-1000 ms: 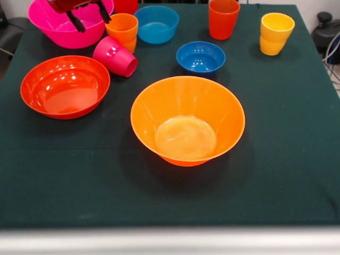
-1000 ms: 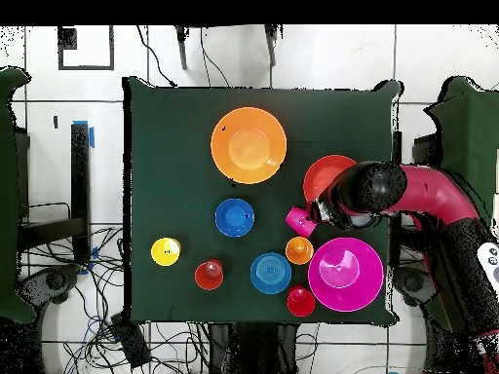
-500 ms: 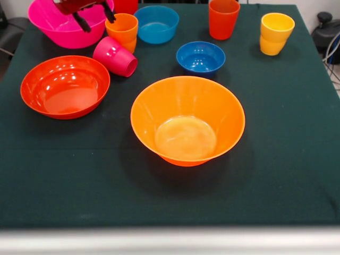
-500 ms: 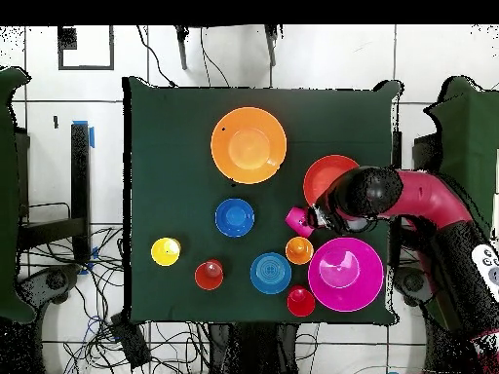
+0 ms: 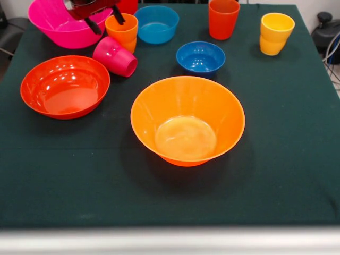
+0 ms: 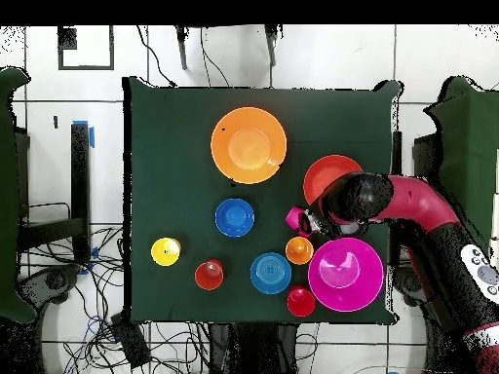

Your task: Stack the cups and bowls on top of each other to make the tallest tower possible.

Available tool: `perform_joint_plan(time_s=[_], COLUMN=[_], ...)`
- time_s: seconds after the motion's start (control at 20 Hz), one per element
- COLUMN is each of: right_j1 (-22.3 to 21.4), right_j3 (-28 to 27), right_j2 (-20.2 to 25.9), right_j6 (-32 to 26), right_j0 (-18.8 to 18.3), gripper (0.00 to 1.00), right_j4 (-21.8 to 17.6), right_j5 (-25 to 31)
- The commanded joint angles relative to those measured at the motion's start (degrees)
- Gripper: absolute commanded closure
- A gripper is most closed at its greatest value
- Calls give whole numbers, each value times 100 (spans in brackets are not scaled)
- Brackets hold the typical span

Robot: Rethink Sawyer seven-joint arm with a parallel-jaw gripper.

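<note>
My gripper (image 5: 109,24) hangs open and empty at the back left, between the big pink bowl (image 5: 56,25) and an orange-yellow cup (image 5: 123,31). It is just behind the pink cup (image 5: 115,56), which lies on its side. From overhead, the gripper (image 6: 310,222) is beside that pink cup (image 6: 293,218). The big yellow-orange bowl (image 5: 187,119) sits mid-table and the orange-red bowl (image 5: 65,86) at the left. A dark blue bowl (image 5: 201,57), a light blue bowl (image 5: 156,24), an orange cup (image 5: 223,18), a yellow cup (image 5: 276,33) and a red cup (image 5: 126,5) each stand alone. No tower is in view.
A dark green cloth (image 5: 287,159) covers the table, bare along its near side and right. In the overhead view the red arm (image 6: 429,205) reaches in over the right edge, above the orange-red bowl (image 6: 325,173) and beside the pink bowl (image 6: 345,276).
The gripper has shifted sideways from beside the pink bowl toward the orange-yellow cup, staying open. No cup or bowl has moved.
</note>
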Motion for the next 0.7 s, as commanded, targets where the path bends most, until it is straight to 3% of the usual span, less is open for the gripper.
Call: perform_joint_plan(time_s=[0.05,0.7], right_j1=[371,357], right_j3=[135,-37], right_j2=[-260,-188], right_j6=[-999,-1318], right_j0=[117,158], gripper=[0,0], right_j4=[-468,-914], right_j5=[-431,-527])
